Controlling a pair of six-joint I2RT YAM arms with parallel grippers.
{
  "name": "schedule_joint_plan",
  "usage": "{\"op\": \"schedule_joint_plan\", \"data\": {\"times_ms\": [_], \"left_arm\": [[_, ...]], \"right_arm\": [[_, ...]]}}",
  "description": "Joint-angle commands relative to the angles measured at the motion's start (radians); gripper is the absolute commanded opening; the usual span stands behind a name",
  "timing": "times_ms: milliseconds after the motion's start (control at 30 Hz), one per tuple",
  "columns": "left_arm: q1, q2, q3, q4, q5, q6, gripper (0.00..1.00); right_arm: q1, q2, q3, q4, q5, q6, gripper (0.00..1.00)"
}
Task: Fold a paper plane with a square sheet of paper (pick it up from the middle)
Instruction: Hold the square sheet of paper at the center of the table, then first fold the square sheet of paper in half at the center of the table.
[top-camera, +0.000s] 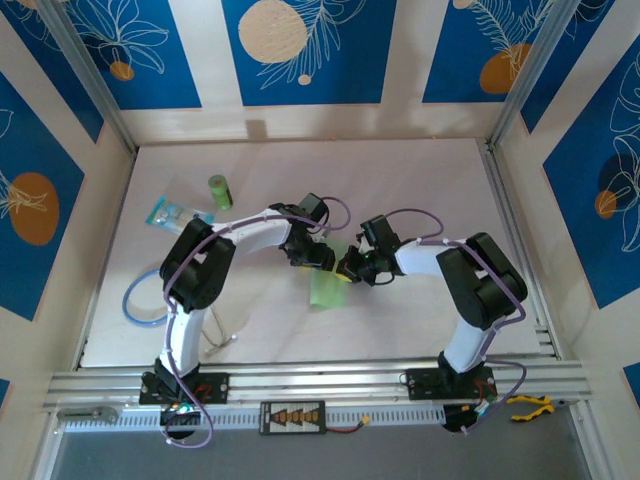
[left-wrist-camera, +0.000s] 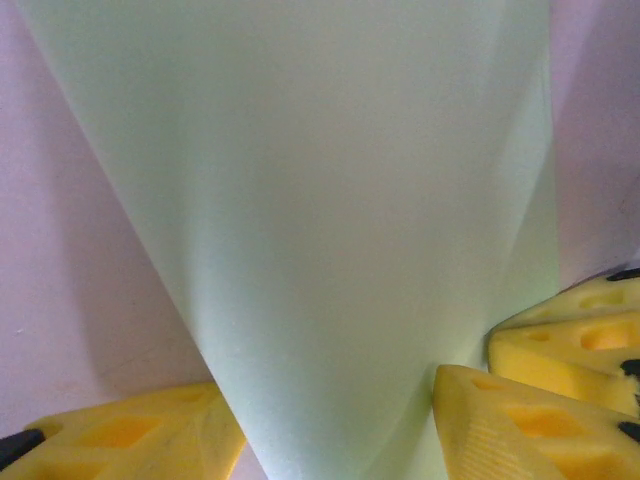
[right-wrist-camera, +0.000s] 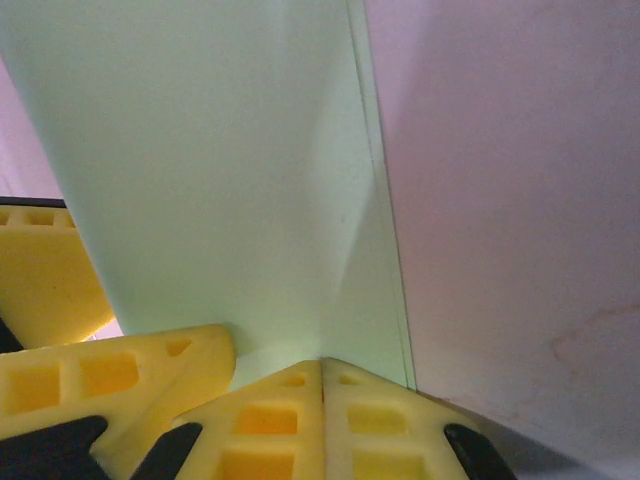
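Observation:
The square sheet of paper (top-camera: 326, 288) is pale green and lies partly lifted at the table's middle, curling up between both grippers. In the left wrist view the paper (left-wrist-camera: 320, 200) narrows down between the yellow fingers (left-wrist-camera: 130, 435) of my left gripper (left-wrist-camera: 330, 400), whose jaws stand apart around it. My right gripper (right-wrist-camera: 322, 365) is shut, its tips pressed together on the right edge of the paper (right-wrist-camera: 220, 180), which shows a soft crease. From above, the left gripper (top-camera: 322, 262) and the right gripper (top-camera: 347, 268) nearly touch.
A small green cylinder (top-camera: 219, 191) and a clear blue-printed packet (top-camera: 172, 213) lie at the back left of the white table (top-camera: 420, 190). A blue cable loop (top-camera: 140, 300) rests by the left edge. Yellow-handled pliers (top-camera: 530, 405) sit on the front rail.

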Motion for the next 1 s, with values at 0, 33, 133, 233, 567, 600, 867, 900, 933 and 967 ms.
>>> {"op": "schedule_joint_plan", "data": {"times_ms": [0,33,133,233,567,600,867,900,933,967], "left_arm": [[0.002,0.077,-0.021,0.04,-0.086,0.018,0.58],[0.002,0.072,-0.023,0.045,-0.083,0.014,0.58],[0.002,0.037,-0.029,0.057,-0.077,-0.016,0.59],[0.007,-0.032,-0.053,0.091,-0.076,-0.058,0.61],[0.071,-0.279,-0.213,0.197,-0.093,-0.182,0.59],[0.079,-0.299,-0.237,0.226,-0.064,-0.191,0.53],[0.107,-0.324,-0.372,0.598,0.313,-0.34,0.0],[0.107,-0.313,-0.386,0.648,0.337,-0.367,0.0],[0.108,-0.302,-0.395,0.674,0.345,-0.385,0.0],[0.108,-0.288,-0.4,0.691,0.351,-0.399,0.0]], "right_arm": [[0.009,0.037,-0.001,-0.122,0.074,-0.047,0.0],[0.007,0.041,-0.003,-0.131,0.079,-0.061,0.0],[-0.003,0.057,0.004,-0.164,0.078,-0.129,0.0],[-0.016,0.07,0.027,-0.199,0.071,-0.193,0.0],[-0.046,0.125,0.131,-0.306,0.043,-0.344,0.0],[-0.047,0.129,0.133,-0.305,0.037,-0.341,0.0],[-0.047,0.126,0.117,-0.3,0.051,-0.298,0.0],[-0.047,0.125,0.115,-0.299,0.054,-0.294,0.0],[-0.048,0.124,0.113,-0.298,0.055,-0.292,0.0],[-0.049,0.124,0.112,-0.299,0.058,-0.29,0.0]]}}
